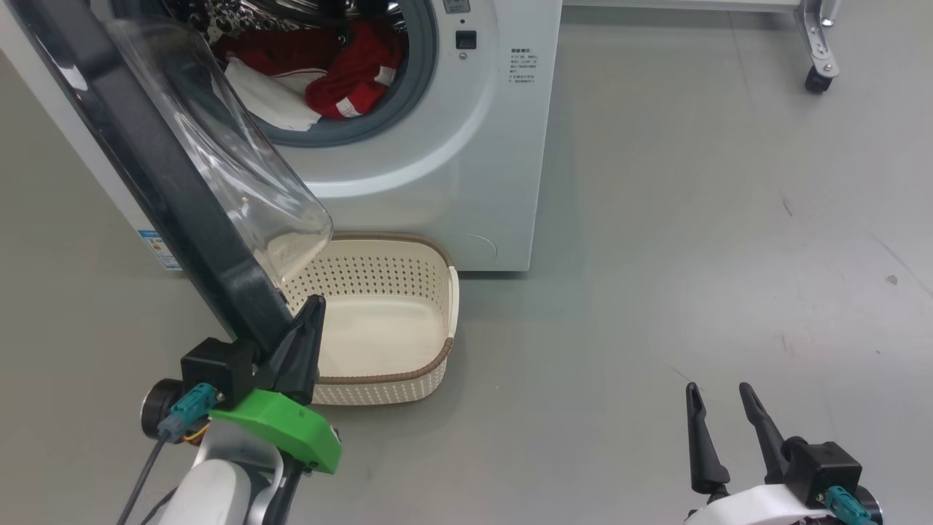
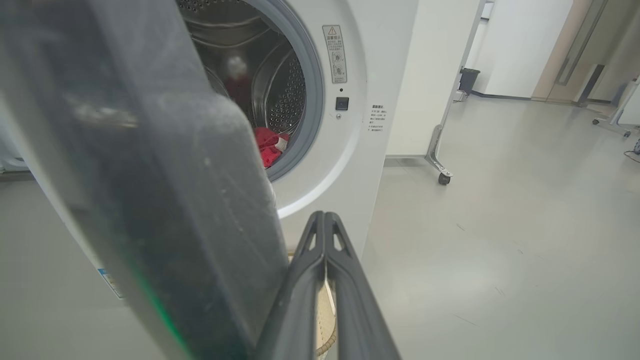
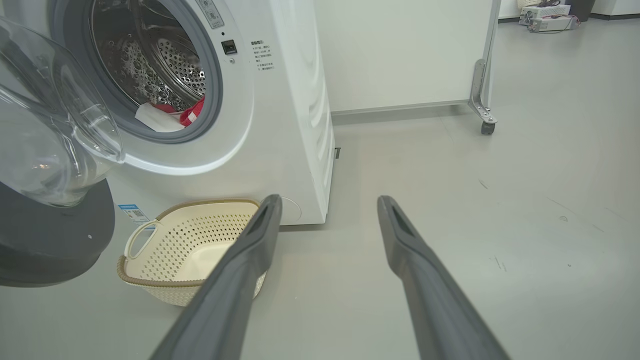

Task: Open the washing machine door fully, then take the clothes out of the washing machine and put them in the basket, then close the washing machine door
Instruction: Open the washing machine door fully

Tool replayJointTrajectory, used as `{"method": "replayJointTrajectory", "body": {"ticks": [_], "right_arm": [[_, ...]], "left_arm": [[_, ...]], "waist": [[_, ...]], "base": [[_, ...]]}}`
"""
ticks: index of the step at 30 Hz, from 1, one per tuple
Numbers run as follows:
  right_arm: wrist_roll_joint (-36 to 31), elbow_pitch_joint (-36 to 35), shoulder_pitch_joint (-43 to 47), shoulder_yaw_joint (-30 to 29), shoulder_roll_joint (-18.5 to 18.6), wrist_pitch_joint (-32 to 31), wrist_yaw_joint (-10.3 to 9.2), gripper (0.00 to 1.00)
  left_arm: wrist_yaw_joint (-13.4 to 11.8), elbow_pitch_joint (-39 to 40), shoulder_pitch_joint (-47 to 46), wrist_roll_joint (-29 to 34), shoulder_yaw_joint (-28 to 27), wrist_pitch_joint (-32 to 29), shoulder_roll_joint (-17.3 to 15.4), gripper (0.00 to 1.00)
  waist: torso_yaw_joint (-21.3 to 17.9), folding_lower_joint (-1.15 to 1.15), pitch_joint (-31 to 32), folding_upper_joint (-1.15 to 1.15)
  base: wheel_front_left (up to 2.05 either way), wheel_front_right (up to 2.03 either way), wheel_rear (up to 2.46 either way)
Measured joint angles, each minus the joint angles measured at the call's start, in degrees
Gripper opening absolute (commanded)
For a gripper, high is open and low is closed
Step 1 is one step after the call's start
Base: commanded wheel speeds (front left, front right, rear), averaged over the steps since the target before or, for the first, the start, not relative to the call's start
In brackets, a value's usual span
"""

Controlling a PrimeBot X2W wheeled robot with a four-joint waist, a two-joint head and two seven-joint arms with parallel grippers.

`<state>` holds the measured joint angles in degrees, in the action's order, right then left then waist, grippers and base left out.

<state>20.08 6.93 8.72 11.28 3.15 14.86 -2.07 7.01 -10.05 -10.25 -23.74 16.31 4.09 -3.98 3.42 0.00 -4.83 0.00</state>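
The door (image 1: 168, 189) stands partly open over the basket (image 1: 379, 277). It is best pushed wider by the left gripper (image 1: 315, 302), jaws closed and empty, pressed flat on the rim. The right gripper (image 1: 718, 390) jaws are spread wide.

Door (image 1: 168, 189) hides basket (image 1: 449, 306) left end; washer txt (image 1: 522, 67) too small to read.
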Motion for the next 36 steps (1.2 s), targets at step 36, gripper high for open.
{"method": "replayJointTrajectory", "body": {"ticks": [36], "right_arm": [[-0.51,1.22,-0.01,-1.92,-0.51,0.00,0.93,1.00]], "left_arm": [[-0.15,-7.06,-1.49,-1.56,0.43,2.61,1.00,0.00]], "waist": [[9.37,0.00,0.73,0.00]], "base": [[0.00,0.00,0.00]]}}
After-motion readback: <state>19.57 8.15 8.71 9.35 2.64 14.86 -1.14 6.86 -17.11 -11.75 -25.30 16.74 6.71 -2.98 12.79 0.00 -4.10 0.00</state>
